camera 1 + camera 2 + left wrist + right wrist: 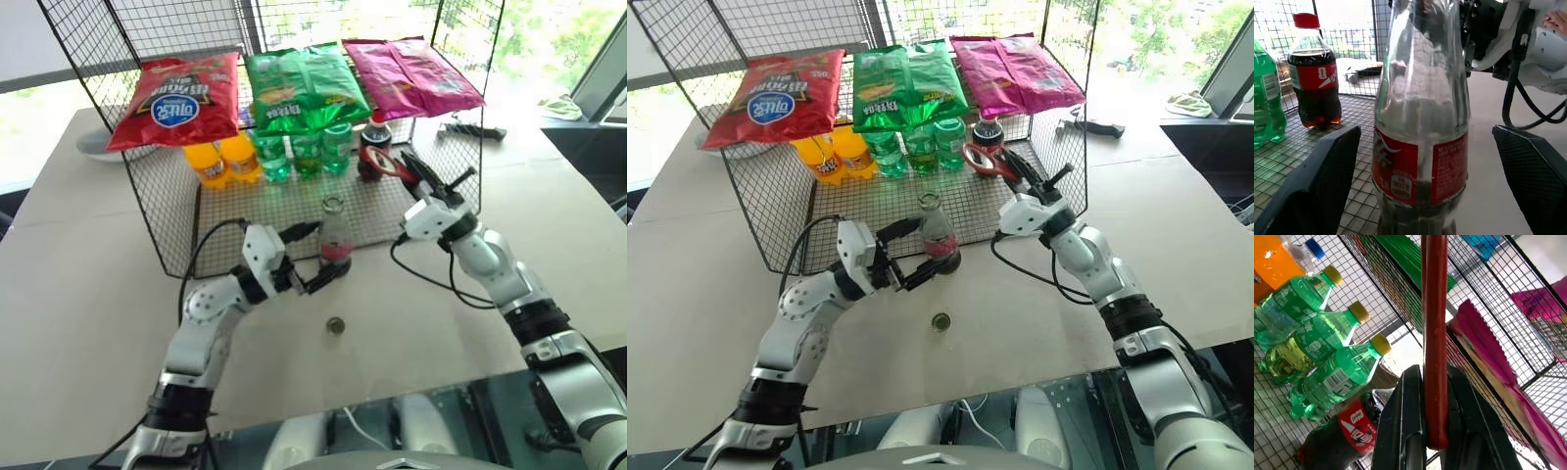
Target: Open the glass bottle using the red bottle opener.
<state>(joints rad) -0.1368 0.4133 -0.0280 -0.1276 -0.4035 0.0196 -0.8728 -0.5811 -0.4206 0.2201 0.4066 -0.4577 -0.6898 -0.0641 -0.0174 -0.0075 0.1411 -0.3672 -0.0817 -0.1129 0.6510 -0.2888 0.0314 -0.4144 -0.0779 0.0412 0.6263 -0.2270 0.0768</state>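
Note:
The glass bottle (335, 238) stands upright at the front edge of the wire rack's floor, clear with a red label band (1420, 169). My left gripper (330, 251) is open, and its fingers (1315, 183) flank the bottle's lower half without touching it. Up and to the right of the bottle, my right gripper (411, 168) is shut on the handle of the red bottle opener (385, 161). The opener's ring head points to the left. In the right wrist view the red handle (1435, 333) rises from between the closed fingers (1403, 431).
A small round metal cap (336, 324) lies on the table in front of the bottle. The wire rack (176, 245) holds orange bottles (220, 159), green bottles (306, 152) and a plastic cola bottle (373, 147). Chip bags (306, 86) lie on its top shelf.

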